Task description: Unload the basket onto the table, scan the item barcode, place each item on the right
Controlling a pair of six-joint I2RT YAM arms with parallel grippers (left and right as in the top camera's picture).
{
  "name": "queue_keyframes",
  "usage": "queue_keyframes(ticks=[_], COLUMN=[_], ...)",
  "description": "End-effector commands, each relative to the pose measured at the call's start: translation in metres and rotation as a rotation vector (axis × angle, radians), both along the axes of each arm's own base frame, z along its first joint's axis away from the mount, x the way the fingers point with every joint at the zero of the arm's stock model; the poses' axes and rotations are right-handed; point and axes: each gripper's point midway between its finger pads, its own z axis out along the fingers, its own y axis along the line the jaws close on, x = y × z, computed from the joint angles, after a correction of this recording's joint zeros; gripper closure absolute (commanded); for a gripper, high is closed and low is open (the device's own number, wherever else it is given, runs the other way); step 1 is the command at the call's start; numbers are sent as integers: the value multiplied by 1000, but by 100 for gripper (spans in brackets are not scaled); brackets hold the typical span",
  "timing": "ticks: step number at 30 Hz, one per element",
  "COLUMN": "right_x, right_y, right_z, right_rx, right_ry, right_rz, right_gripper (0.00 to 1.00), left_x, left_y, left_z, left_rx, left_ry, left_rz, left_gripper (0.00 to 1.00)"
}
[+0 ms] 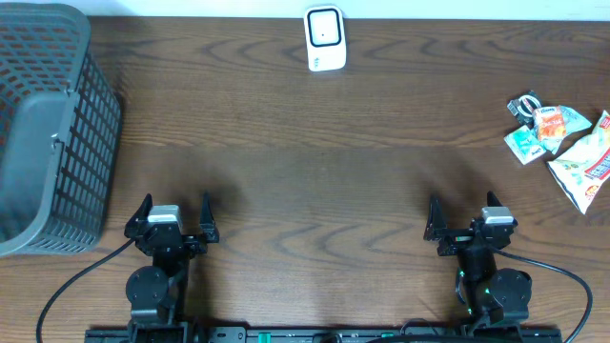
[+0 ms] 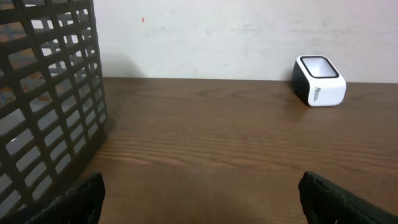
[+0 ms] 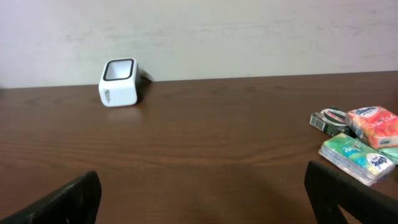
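The left pincer [image 1: 175,201] and right pincer [image 1: 462,204] are held wide open and empty, raised over the near edge of the dark brown wooden table [image 1: 305,152] (judged a parked stance). The small colourful snack packets [image 1: 562,141] are heaped far right, within the right arm's side. The white box-shaped scanner [image 1: 324,39] is set centrally at the far edge, presumably reachable by either arm.

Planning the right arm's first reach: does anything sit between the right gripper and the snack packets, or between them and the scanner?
Nothing visible. Bare table lies between the open right gripper and the packets, and from there to the scanner.
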Motion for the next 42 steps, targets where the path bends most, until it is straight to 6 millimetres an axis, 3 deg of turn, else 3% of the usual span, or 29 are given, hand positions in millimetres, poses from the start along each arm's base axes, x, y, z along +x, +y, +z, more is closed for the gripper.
queue_keyframes(ticks=[1,42], right_x=[0,0], right_y=[-1,-2], right_z=[-1,-1], right_rx=[-2,-47], right_ry=[0,-4], right_rz=[-6,-6], right_gripper=[1,1], left_x=[-1,-1], left_y=[5,5], left_z=[-16,-16], left_rx=[-5,-5], left_ry=[49,50], left_rz=[29,29], left_gripper=[2,2])
